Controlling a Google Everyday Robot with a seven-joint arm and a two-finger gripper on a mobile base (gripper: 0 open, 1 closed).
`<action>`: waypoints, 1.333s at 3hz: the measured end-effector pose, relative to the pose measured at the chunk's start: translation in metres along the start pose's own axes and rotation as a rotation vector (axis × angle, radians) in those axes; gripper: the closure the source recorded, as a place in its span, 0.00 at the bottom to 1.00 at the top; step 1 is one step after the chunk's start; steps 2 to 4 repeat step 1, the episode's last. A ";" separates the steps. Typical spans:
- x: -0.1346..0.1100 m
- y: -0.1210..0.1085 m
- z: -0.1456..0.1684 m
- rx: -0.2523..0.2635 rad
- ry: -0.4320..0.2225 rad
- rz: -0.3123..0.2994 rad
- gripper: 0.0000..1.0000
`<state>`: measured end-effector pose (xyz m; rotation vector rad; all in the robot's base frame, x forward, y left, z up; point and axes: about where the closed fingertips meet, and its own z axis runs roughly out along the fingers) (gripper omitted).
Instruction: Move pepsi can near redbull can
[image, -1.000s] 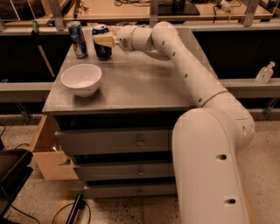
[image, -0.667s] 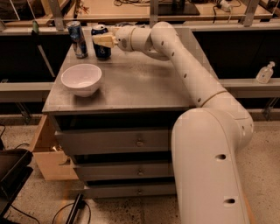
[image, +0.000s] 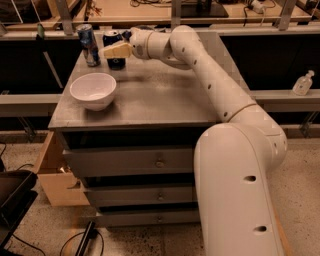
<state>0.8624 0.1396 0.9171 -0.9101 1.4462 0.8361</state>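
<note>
The pepsi can (image: 114, 61), stout and dark blue with a silver top, stands at the back left of the grey cabinet top (image: 165, 95). The redbull can (image: 89, 45), slim and blue-silver, stands upright just left of it with a small gap between them. My gripper (image: 116, 49) reaches in from the right and is open around the pepsi can's upper part. One cream finger (image: 118, 50) lies across the can's front; the other is hidden behind it. The can's base appears to rest on the top.
A white bowl (image: 93, 90) sits at the front left of the cabinet top, in front of both cans. My white arm (image: 210, 75) crosses the back right of the top. An open wooden drawer (image: 55, 175) juts out low on the left.
</note>
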 end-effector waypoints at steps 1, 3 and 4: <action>0.000 0.000 0.000 0.000 0.000 0.000 0.00; 0.000 0.000 0.000 0.000 0.000 0.000 0.00; 0.000 0.000 0.000 0.000 0.000 0.000 0.00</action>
